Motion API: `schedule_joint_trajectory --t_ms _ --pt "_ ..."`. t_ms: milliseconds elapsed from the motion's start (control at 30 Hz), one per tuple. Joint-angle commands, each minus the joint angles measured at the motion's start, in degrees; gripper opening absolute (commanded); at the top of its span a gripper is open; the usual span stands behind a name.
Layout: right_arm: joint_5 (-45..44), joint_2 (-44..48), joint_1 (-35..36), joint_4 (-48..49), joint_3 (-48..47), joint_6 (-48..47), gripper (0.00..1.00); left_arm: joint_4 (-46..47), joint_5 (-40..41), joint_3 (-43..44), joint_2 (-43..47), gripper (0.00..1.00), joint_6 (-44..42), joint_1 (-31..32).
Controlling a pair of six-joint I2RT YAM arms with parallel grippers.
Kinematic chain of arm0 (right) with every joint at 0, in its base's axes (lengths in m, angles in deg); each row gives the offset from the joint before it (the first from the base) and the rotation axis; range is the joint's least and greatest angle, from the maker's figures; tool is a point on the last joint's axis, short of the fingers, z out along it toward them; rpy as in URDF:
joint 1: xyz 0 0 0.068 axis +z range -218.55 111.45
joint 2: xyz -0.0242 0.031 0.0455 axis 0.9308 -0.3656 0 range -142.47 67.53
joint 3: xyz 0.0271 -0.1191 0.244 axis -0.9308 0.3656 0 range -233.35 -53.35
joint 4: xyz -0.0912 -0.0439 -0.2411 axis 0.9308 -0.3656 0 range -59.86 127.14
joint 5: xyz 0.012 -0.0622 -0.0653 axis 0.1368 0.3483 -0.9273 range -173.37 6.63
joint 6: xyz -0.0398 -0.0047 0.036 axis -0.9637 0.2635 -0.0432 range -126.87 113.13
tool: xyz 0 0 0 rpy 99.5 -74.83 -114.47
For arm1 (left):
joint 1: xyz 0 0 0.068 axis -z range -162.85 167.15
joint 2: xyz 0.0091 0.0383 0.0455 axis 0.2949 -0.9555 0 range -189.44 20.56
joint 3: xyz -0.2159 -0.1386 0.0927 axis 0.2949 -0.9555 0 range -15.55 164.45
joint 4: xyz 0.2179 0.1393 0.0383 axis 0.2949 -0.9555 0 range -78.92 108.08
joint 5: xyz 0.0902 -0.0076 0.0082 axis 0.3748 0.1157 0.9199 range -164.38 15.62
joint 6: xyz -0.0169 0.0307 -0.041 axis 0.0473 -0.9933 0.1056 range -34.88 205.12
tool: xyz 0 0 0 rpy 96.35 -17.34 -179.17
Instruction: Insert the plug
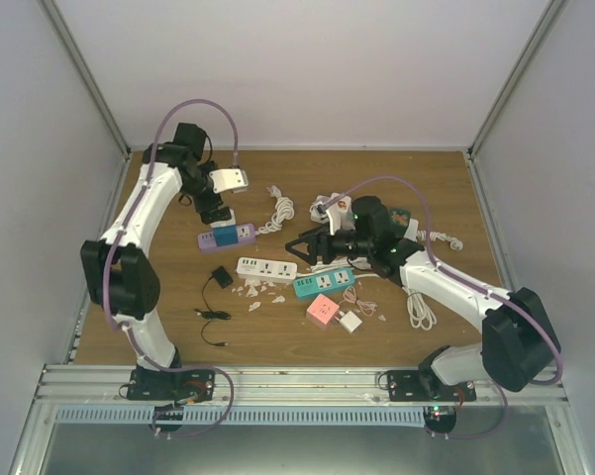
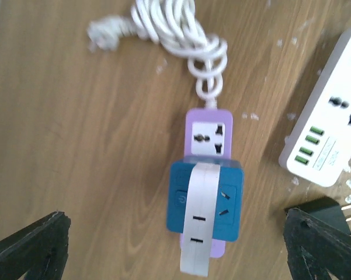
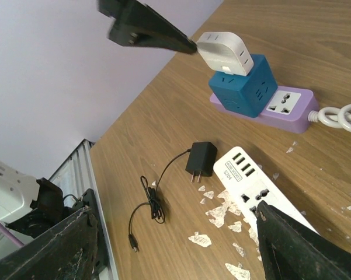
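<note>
A purple power strip lies on the wooden table with a blue cube adapter plugged into it. A white plug adapter sits on top of the cube; in the right wrist view the white plug leans a little on the cube. My left gripper is wide open, its fingers on either side of the stack without touching it; it hangs above the strip. My right gripper is open and empty, over the white power strip.
A black charger with its thin cable lies left of the white strip. A teal strip, a pink cube, a small white cube, coiled white cords and white flakes are scattered mid-table.
</note>
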Motion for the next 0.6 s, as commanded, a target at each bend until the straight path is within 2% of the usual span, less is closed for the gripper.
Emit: schedule_joint_trajectory --t_ms 0,100,167,233,300,367,433,500,567 --pt "-1.96 2.66 -0.26 0.31 1.03 0.82 0.75 6.17 -9.28 -1.78 8.95 0.99 -1.96 0.01" --pt "-5.89 3.60 -0.26 -1.17 1.24 1.44 0.75 19.15 -15.89 -7.80 16.35 0.99 3.66 0.00" --pt "-9.87 4.34 -0.27 -2.53 1.42 2.62 0.76 30.10 -18.15 -13.94 23.15 0.99 10.97 0.13" --pt "-14.28 5.04 -0.26 -5.10 1.53 4.25 0.76 41.66 -17.65 -19.86 28.71 0.99 23.18 0.14" --pt "-17.23 5.83 -0.24 -6.93 1.91 5.21 0.77 50.13 -15.47 -24.38 33.42 0.99 40.04 0.04" --pt "-20.06 6.69 -0.26 -8.97 2.25 6.69 0.78 53.70 -12.52 -26.72 36.60 0.99 51.60 -0.09" --pt "-22.22 7.92 -0.33 -11.34 2.76 7.69 0.79 52.41 -7.25 -27.03 38.78 0.99 60.31 -0.11" --pt "-23.89 9.67 -0.29 -13.29 3.20 8.07 0.79 48.12 -3.68 -27.25 41.03 0.99 63.86 -0.04" --pt "-25.61 11.90 -0.30 -15.29 4.17 7.97 0.80 46.37 -1.65 -31.02 44.50 0.99 67.78 -0.17"
